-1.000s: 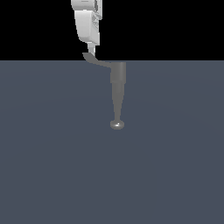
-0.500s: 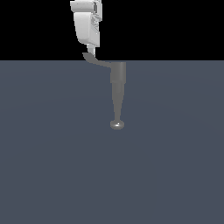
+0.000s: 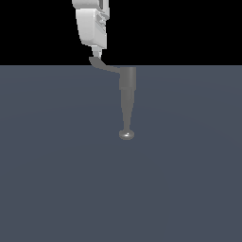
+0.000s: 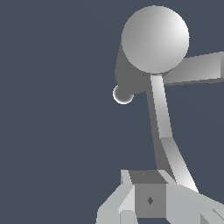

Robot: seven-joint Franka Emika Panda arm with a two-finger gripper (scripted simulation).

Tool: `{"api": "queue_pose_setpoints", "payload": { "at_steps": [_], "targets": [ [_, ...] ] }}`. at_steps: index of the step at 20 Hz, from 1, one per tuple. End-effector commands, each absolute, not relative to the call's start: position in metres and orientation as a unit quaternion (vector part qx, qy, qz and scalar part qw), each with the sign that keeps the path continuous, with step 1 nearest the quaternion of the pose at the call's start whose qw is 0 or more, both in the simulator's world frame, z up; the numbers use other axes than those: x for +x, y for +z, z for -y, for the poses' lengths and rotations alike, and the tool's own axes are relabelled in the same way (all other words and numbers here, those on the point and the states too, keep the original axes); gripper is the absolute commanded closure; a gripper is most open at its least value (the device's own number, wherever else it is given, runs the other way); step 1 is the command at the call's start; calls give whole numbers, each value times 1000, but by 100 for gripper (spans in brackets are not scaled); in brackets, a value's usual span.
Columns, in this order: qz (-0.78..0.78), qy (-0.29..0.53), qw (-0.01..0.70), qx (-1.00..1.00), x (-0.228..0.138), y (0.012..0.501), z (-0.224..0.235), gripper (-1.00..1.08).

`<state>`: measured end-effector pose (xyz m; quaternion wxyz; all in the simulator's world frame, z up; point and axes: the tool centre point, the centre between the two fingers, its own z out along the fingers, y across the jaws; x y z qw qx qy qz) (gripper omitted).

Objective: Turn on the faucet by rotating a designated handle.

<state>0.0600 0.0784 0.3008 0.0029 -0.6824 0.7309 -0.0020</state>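
Exterior view: on the dark slate desk, the matte grey metal faucet points toward 6 o'clock. The white gripper meets the thin grey lever handle at 10 o'clock; jaw width unclear; turning seemingly remains.

The white gripper is seen entering from the top edge of the exterior view, pointed straight down, with only its lower body and fingertips in frame. In the wrist view its fingers are shown angled toward each other, but whether they are closed cannot be told; the arm above is cropped
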Motion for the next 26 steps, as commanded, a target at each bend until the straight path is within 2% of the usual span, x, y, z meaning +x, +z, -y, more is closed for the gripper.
{"api": "queue_pose_setpoints", "payload": {
  "at_steps": [1, 18, 19, 26],
  "targets": [
    [-731, 0, 0, -682, 51, 298, -78, 108],
    [-731, 0, 0, -682, 2, 298, -80, 108],
    [-732, -3, 4, -681, 8, 302, -79, 108],
    [-732, -2, 3, -681, -11, 301, -63, 108]
  ]
}}
